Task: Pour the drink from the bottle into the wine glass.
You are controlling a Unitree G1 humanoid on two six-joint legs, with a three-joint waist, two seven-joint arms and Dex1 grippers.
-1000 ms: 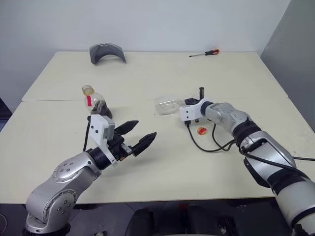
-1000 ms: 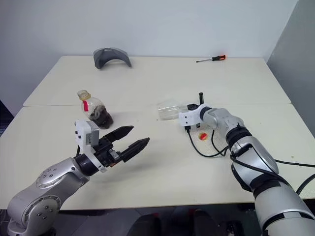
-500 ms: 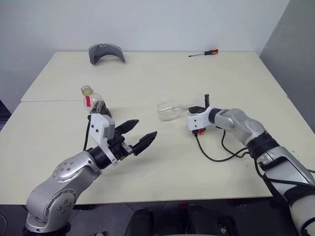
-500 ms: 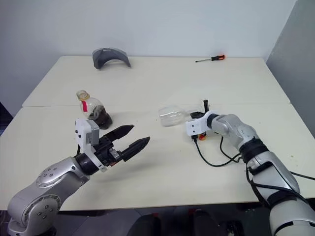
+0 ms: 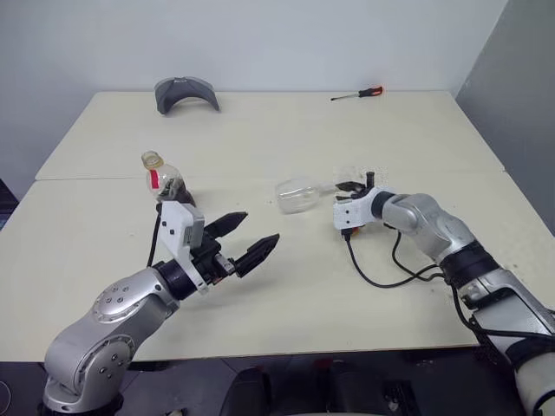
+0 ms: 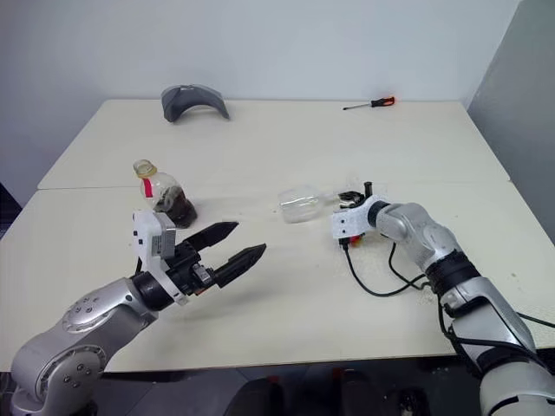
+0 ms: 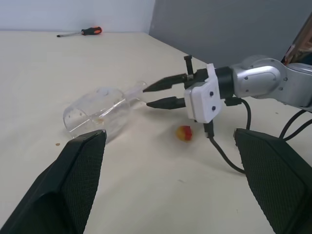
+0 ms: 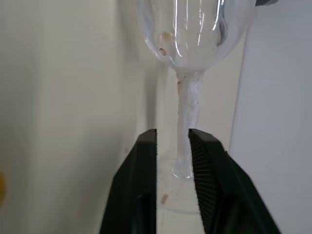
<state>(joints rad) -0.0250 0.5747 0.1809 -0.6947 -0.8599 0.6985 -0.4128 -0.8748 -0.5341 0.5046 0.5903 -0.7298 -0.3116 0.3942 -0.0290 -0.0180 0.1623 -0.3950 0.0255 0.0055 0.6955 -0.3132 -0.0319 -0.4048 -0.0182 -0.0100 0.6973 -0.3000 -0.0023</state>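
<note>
**Wine glass on its side, my right gripper at its stem**

At centre frame of the head views, the wine glass (image 5: 299,193) lies tipped over on the table (image 5: 286,130), bowl toward frame left, stem toward frame right. It is clear and looks empty apart from a few specks inside the bowl. My right gripper (image 5: 354,185) sits at the stem end, just right of the bowl. In the right wrist view the two black fingers (image 8: 141,185) stand a little apart with the thin stem (image 8: 187,117) between them; they are not pinched tight on it, a sliver of gap shows. The round foot is near the fingertips; whether it touches them I cannot tell. The left wrist view shows the same: fingers slightly parted on either side of the stem.

At left of centre in the head views stands the bottle (image 5: 166,181), upright, yellowish neck open, red neck label, dark drink (image 6: 179,208) low in the rounded body. My left gripper (image 5: 245,240) hovers in the lower left part of the frame, below and right of the bottle, fingers spread wide, holding nothing, well apart from the glass.

A small red and yellow thing (image 7: 184,132) lies on the table beside my right gripper. Upper left of frame: a grey curved object (image 5: 186,92). Upper right of centre: a screwdriver (image 5: 357,93) with a red handle, near the far table edge.
</note>
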